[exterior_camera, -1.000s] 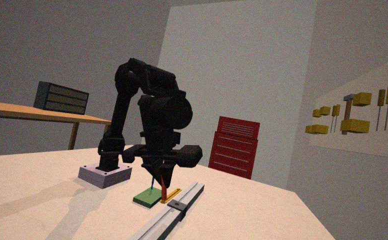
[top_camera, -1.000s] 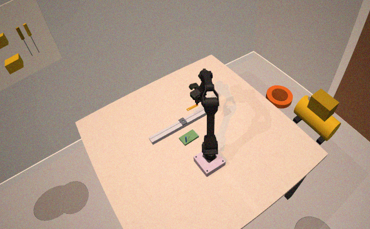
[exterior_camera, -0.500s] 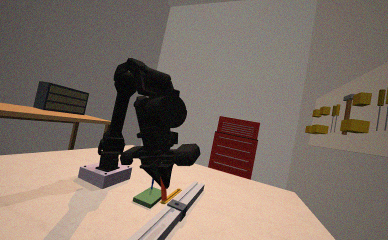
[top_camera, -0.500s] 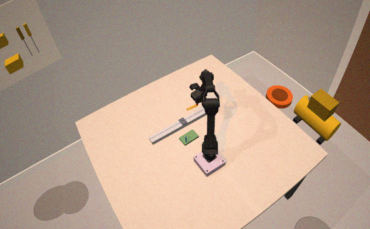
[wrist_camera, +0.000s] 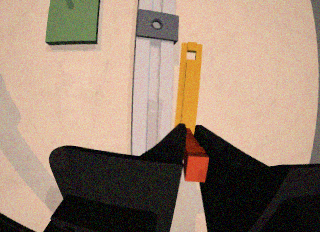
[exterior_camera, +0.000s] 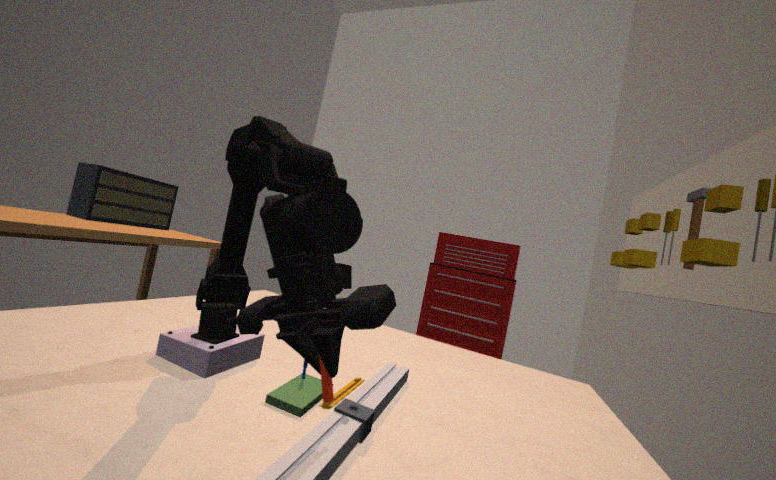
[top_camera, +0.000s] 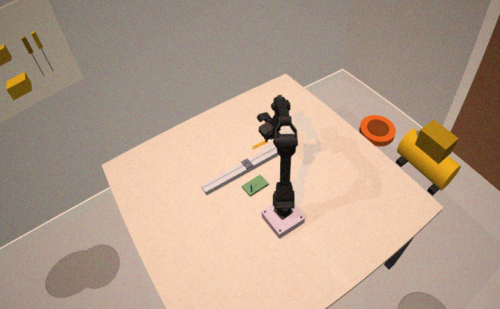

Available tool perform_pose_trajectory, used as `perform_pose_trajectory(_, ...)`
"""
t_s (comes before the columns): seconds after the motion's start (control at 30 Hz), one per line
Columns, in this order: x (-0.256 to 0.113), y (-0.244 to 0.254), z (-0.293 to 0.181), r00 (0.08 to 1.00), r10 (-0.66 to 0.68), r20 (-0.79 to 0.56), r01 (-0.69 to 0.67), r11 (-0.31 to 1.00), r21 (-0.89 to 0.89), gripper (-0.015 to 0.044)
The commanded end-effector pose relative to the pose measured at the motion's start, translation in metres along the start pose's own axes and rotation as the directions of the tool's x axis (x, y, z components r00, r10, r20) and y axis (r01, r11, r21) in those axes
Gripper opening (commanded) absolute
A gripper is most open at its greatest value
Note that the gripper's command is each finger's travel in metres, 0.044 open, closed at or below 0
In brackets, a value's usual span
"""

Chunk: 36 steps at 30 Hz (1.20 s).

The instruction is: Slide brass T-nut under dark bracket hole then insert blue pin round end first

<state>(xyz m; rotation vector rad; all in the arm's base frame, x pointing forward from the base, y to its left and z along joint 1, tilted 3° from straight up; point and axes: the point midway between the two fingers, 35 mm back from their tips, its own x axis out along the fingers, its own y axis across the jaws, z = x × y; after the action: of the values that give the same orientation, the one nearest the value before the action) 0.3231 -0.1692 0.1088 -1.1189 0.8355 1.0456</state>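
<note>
The gripper [top_camera: 266, 140] [exterior_camera: 334, 375] [wrist_camera: 188, 130] is closed on the upright orange handle [exterior_camera: 326, 383] [wrist_camera: 196, 167], pinched between its fingertips. Right below it, at the handle's foot, is the brass T-nut [top_camera: 259, 145] [exterior_camera: 343, 393] [wrist_camera: 190, 87], a long yellow bar outside the rail's slot. Just beside the gripper runs the aluminum rail [top_camera: 221, 181] [exterior_camera: 315, 449] [wrist_camera: 141, 92], the nut roughly alongside it. Farther along from the gripper, the dark bracket [top_camera: 247, 163] [exterior_camera: 354, 409] [wrist_camera: 170, 29] straddles the rail, its hole open. Across the rail from the gripper sits the green tray [top_camera: 259, 183] [exterior_camera: 291, 397] [wrist_camera: 75, 22], the blue pin [top_camera: 251, 188] [exterior_camera: 304, 369] standing in it. From where I stand, the rail lies between gripper and tray on the counter [top_camera: 191, 237] [exterior_camera: 487, 410] [wrist_camera: 255, 92].
</note>
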Motion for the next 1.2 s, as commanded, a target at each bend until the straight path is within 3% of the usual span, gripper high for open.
perform_pose_trajectory(0.0, 0.0013, 0.0025, 0.0007, 1.0, -0.011, 0.006, 0.011, 1.0, -0.004, -0.015)
perform_pose_trajectory(1.17, 0.0014, 0.01, 0.0, 0.992, -0.124, 0.012, 0.124, 0.992, -0.039, -0.015)
